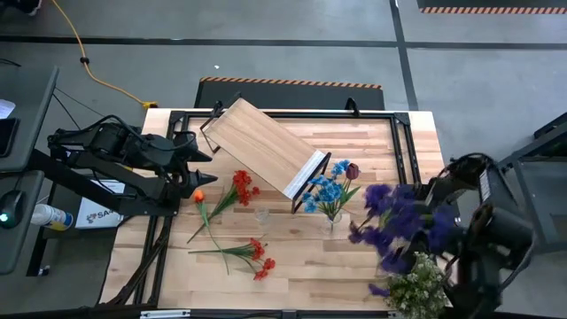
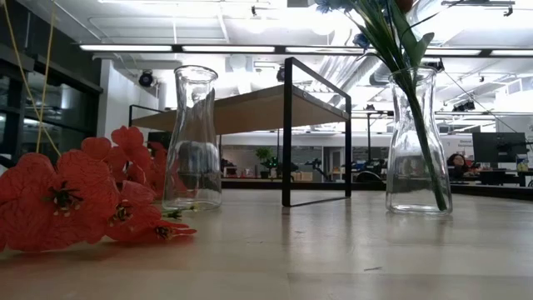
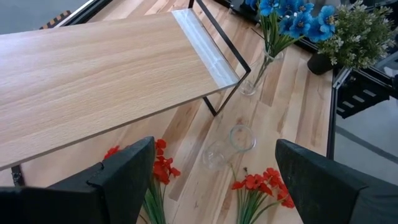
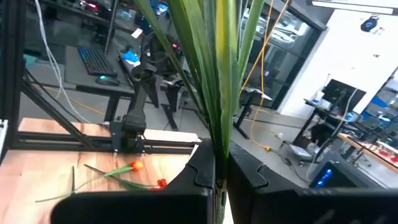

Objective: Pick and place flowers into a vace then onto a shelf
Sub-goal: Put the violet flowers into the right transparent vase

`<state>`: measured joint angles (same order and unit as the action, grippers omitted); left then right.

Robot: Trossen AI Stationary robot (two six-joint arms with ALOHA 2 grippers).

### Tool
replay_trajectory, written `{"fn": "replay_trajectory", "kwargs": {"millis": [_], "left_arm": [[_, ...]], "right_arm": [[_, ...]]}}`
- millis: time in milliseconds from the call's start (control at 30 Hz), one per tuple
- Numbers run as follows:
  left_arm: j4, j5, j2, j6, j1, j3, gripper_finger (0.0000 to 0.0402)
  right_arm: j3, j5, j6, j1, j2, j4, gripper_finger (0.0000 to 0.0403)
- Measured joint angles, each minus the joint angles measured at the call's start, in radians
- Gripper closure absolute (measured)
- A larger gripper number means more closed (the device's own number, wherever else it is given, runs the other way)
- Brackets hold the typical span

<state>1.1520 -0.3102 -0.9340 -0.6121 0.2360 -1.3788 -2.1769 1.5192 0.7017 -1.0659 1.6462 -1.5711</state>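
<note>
My right gripper (image 4: 221, 173) is shut on a bunch of purple flowers (image 1: 400, 221), held above the table's right side. At the left edge my left gripper (image 3: 214, 186) hangs open and holds nothing, facing the shelf (image 1: 266, 146), which stands on its black frame ends at the far middle. In front of the shelf stands a glass vase (image 1: 332, 217) with blue flowers and a dark red one (image 1: 330, 188). An empty glass vase (image 1: 261, 214) stands left of it. Red flowers (image 1: 239, 188), more red ones (image 1: 255, 257) and an orange one (image 1: 198, 195) lie flat on the table. My right gripper pinches the bunch's green stems (image 4: 219, 146) between its two fingers (image 4: 202, 171), several stems together. The fingers come in level from the table's right side and lie across the stems. The bunch is lifted clear of the table, and its purple heads (image 1: 394, 213) spread out beyond the gripper.
A bushy pale green-white plant (image 1: 416, 288) stands at the near right corner, close under the right arm. A black frame (image 1: 403, 146) runs along the table's far and right edges. Bare wood lies between the blue-flower vase and the near edge (image 1: 337, 266).
</note>
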Motion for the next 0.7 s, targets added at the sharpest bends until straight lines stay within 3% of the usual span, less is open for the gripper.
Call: {"fn": "replay_trajectory", "kwargs": {"millis": [700], "left_arm": [[-0.055,-0.052,0.000,-0.002,0.000,0.000,0.0034]], "right_arm": [[0.000,-0.010,-0.289,-0.130,-0.323,0.000,0.0395]]}}
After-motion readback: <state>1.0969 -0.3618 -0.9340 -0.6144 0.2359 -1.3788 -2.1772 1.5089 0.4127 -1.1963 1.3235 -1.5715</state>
